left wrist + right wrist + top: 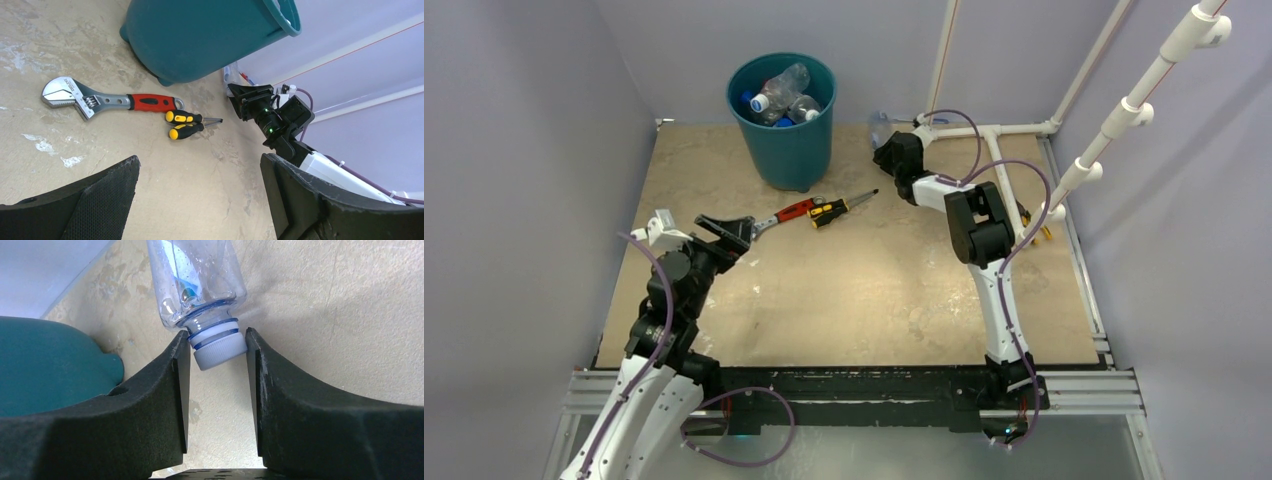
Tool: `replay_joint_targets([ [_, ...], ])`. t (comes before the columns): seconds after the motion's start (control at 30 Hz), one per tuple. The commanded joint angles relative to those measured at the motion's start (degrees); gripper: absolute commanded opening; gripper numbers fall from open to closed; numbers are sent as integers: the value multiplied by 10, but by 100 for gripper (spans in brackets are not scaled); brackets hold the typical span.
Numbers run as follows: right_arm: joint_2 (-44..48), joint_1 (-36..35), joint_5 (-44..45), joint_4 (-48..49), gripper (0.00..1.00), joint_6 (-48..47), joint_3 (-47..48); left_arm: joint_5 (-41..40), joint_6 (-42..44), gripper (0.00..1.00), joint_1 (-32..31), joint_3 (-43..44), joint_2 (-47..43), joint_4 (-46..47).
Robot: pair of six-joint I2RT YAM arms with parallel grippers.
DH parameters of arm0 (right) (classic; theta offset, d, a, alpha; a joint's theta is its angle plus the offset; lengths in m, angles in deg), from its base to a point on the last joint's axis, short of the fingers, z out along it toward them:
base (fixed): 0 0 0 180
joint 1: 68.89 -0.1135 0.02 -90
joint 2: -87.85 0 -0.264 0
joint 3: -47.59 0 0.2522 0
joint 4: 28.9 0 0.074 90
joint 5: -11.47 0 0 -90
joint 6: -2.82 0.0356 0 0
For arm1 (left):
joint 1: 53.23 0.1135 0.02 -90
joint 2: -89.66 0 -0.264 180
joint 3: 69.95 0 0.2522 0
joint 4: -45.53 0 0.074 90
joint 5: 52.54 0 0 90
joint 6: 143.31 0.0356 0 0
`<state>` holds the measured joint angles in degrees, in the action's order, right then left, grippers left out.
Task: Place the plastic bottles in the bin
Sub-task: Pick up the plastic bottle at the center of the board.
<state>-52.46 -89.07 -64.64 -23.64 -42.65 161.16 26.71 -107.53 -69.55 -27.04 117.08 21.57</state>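
- Step in hand: the pick-up of a clear bottle [200, 285] that lies on the table [874, 300] at the far edge, near the middle, just right of the bin [789, 150]; the right gripper [216, 340] has its fingers drawn narrow, one on each side of the bottle's white cap [220, 354], and they look to be touching it.
- Left gripper [199, 160]: fingers spread wide, holding nothing; it hangs over the near left of the table, well apart from the bottle.
- Next move, as I judge it: lift high enough to pass the rim, carry left over the opening, then let go; a hold on the cap alone leaves the body free to swing or slip.
- Around: other bottles [784, 95] are piled close to the bin's rim, so a drop at the edge may roll off; a white pipe frame [999, 130] crowds the right arm; the wrench [784, 215] and screwdriver [839, 208] lie in front of the bin, out of the path.
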Motion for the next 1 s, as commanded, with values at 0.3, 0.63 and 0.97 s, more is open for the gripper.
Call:
replay_joint_targets([
  [0.3, 241, -17, -17, 112, 0, -39, -256, -9, 31, 90, -3, 86, -58, -69],
  [0.63, 582, -156, 21, 57, 0, -67, -483, 32, 65, 90, -3, 122, -57, -75],
  [0.97, 1006, -278, -13, -107, 0, -74, -658, 305, -1, 93, -4, 78, 62, 189],
])
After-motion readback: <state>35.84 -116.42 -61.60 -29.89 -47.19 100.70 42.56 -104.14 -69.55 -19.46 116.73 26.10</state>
